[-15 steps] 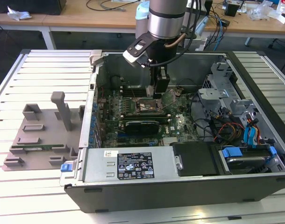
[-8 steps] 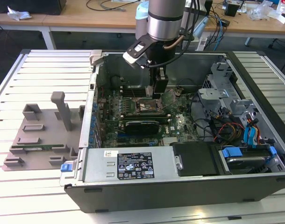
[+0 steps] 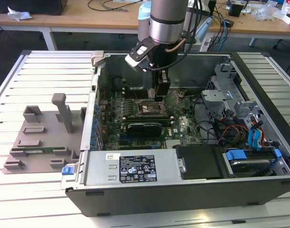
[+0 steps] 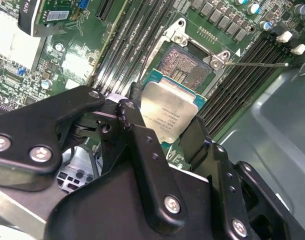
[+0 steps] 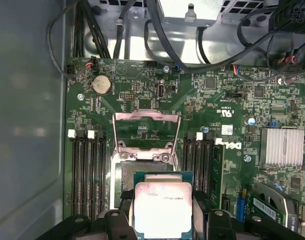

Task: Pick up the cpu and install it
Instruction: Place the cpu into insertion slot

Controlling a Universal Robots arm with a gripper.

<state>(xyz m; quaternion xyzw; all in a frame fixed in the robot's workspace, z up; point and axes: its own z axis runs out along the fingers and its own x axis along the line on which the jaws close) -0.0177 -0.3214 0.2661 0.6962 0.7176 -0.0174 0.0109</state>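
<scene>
**A:** Where's the cpu (image 4: 170, 112)?

**B:** The end effector (image 4: 166, 117) is clamped on two of its opposite edges. It's held over one edge of the open socket (image 4: 185, 65), mid-motherboard (image 5: 212, 100). I can't tell whether they're touching.

**A:** What's the risk?

**B:** If it goes down offset or tilted, it could bend the socket contacts. The raised frame (image 5: 147, 131) might also snag it.

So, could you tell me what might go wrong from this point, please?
The gripper holds the cpu by its edges over the open socket; a slip or skewed descent could damage both. The fingers might also catch the flipped-open frame.
</scene>
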